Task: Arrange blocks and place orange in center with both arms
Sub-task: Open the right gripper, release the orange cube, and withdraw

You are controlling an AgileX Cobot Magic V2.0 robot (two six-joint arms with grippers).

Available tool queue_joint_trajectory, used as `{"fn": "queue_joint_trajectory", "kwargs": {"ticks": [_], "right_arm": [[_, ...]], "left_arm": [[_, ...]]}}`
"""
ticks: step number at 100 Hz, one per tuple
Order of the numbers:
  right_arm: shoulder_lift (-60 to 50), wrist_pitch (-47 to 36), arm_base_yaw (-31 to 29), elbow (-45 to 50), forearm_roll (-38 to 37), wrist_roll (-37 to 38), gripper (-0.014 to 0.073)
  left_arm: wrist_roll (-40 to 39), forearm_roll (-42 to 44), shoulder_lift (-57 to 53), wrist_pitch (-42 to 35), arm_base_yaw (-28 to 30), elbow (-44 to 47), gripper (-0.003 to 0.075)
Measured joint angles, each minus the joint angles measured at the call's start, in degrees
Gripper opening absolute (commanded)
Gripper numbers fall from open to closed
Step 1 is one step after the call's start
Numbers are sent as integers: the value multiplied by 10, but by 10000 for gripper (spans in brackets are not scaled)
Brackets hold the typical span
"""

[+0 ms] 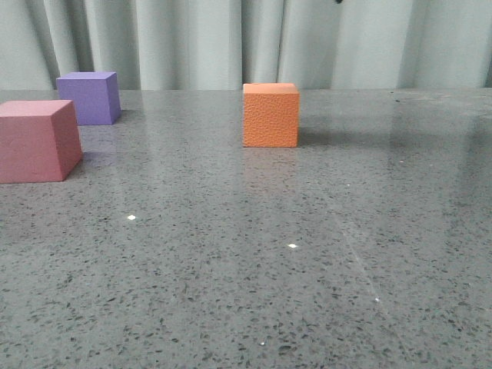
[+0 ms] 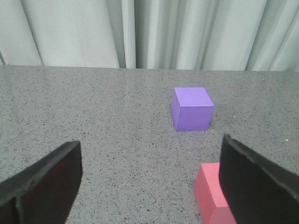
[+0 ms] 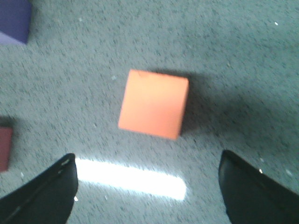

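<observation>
The orange cube (image 1: 270,114) stands on the grey speckled table, near the middle at the back. The pink cube (image 1: 37,141) sits at the far left, the purple cube (image 1: 90,97) just behind it. Neither gripper shows in the front view. In the left wrist view my left gripper (image 2: 150,179) is open and empty above the table; the pink cube (image 2: 211,192) is partly hidden behind one finger (image 2: 254,184), the purple cube (image 2: 191,109) lies farther off. In the right wrist view my right gripper (image 3: 147,186) is open and empty above the table, the orange cube (image 3: 154,103) ahead of its fingers.
Pale pleated curtains (image 1: 231,38) hang behind the table's far edge. The purple cube's corner (image 3: 14,21) and a sliver of the pink cube (image 3: 4,149) show at the edge of the right wrist view. A bright light reflection (image 3: 131,178) lies on the table there.
</observation>
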Motion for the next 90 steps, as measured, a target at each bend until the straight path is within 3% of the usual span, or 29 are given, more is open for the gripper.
{"fn": "queue_joint_trajectory", "kwargs": {"ticks": [45, 90], "right_arm": [[-211, -149, 26, 280, -13, 0, 611], [-396, -295, 26, 518, -13, 0, 611]], "left_arm": [[0, -11, 3, -8, 0, -6, 565], [28, -12, 131, 54, 0, -133, 566]]}}
